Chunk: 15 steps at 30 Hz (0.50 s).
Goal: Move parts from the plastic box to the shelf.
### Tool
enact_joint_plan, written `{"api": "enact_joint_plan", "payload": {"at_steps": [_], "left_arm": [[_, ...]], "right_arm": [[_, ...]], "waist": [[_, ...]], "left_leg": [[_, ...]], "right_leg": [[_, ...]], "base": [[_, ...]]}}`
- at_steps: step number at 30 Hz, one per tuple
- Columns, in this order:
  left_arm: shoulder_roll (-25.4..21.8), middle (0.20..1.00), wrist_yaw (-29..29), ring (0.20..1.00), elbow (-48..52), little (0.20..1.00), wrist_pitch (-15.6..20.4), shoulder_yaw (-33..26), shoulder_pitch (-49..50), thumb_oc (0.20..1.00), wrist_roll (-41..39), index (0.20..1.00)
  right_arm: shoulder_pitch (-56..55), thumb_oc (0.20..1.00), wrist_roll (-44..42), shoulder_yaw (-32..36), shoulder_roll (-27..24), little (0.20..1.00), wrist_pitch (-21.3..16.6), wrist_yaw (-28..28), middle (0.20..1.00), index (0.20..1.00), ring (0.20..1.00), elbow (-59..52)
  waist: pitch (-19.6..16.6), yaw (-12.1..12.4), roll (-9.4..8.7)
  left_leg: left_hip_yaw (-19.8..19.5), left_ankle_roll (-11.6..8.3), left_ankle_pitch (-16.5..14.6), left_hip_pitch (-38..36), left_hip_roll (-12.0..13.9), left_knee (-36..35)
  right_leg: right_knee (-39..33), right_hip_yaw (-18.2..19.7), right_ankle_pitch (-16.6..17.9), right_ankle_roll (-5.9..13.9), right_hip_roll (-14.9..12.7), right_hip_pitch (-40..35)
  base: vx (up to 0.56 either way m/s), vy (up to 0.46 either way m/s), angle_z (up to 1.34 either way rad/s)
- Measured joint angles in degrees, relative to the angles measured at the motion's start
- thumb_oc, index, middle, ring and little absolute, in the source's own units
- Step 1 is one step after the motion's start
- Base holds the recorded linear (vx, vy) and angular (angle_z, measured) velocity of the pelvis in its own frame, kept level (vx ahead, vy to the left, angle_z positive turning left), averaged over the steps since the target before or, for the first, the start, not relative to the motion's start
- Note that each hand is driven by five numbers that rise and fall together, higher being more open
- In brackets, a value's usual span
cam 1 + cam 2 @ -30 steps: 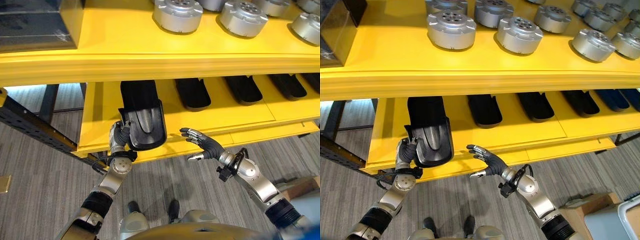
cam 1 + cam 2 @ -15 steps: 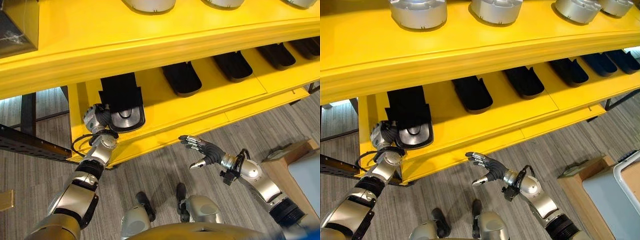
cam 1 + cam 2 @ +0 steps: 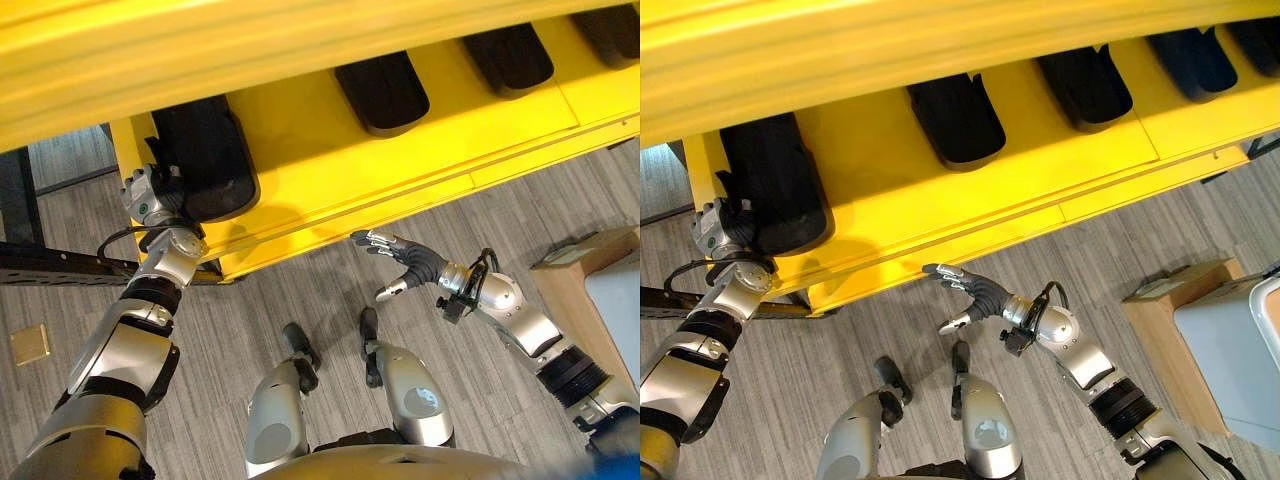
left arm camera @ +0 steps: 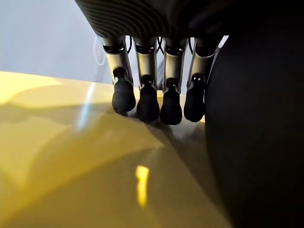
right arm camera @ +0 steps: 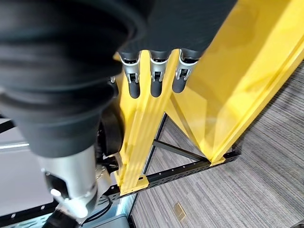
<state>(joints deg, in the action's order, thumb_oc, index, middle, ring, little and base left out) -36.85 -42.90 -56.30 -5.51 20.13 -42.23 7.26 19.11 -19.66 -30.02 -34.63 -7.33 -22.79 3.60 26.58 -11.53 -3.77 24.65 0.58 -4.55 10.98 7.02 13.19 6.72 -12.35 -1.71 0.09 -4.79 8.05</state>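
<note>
A black moulded part (image 3: 205, 155) lies flat at the left end of the yellow lower shelf (image 3: 320, 170). My left hand (image 3: 150, 197) is at its near left edge. In the left wrist view its fingers (image 4: 148, 102) are closed, bent at the knuckles, and the black part (image 4: 256, 118) is right beside them. My right hand (image 3: 408, 262) hovers open over the floor just in front of the shelf's front edge, holding nothing; its straight fingers (image 5: 156, 78) point toward the shelf frame.
Several more black parts (image 3: 385, 90) (image 3: 510, 55) lie further right on the same shelf. The upper shelf's yellow front (image 3: 250, 40) overhangs. A black perforated rail (image 3: 50, 265) runs at the left. A cardboard box (image 3: 590, 250) and a pale plastic box (image 3: 1230, 350) stand at the right.
The camera has tilted downward. My left hand has laid the black part down flat on the lower shelf, and its fingers are still closed. The right hand stays open, now slightly back from the shelf edge.
</note>
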Motion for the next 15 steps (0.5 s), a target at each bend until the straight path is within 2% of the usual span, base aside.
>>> {"api": "enact_joint_plan", "payload": {"at_steps": [8,13,15], "left_arm": [[-0.27,0.200,-0.06,0.200,-2.52,0.200,-0.62,0.01,-5.64,0.200,-2.79,0.200],[-2.49,0.200,-0.65,0.200,-2.63,0.200,-1.67,0.18,-9.35,0.200,-2.76,0.200],[-2.57,0.200,-0.66,0.200,-2.64,0.200,-2.25,0.26,-10.68,0.200,-2.79,0.200]], "right_arm": [[4.52,1.000,-1.08,-1.86,-1.12,1.000,1.42,2.61,1.000,1.000,1.000,0.03],[5.95,1.000,-1.86,-2.92,-1.47,1.000,1.91,3.38,1.000,1.000,1.000,0.24],[5.98,1.000,-2.43,-2.92,-1.51,1.000,1.99,3.51,1.000,1.000,1.000,0.24]], "waist": [[1.09,0.05,-0.19],[2.19,0.14,-2.29],[2.29,0.01,-2.49]], "left_leg": [[-0.35,-0.15,1.19,1.79,0.23,-1.00],[-0.40,-0.20,1.49,2.67,0.79,-0.58],[-0.45,-0.21,1.48,3.29,0.96,-0.29]], "right_leg": [[0.58,-0.37,-0.12,-0.23,0.41,2.25],[1.92,-0.37,-0.58,-0.88,0.77,3.60],[2.39,-0.38,-0.74,-1.02,0.81,4.27]], "base": [[0.00,-0.007,0.02],[0.00,-0.012,0.00],[0.04,-0.013,-0.01]]}}
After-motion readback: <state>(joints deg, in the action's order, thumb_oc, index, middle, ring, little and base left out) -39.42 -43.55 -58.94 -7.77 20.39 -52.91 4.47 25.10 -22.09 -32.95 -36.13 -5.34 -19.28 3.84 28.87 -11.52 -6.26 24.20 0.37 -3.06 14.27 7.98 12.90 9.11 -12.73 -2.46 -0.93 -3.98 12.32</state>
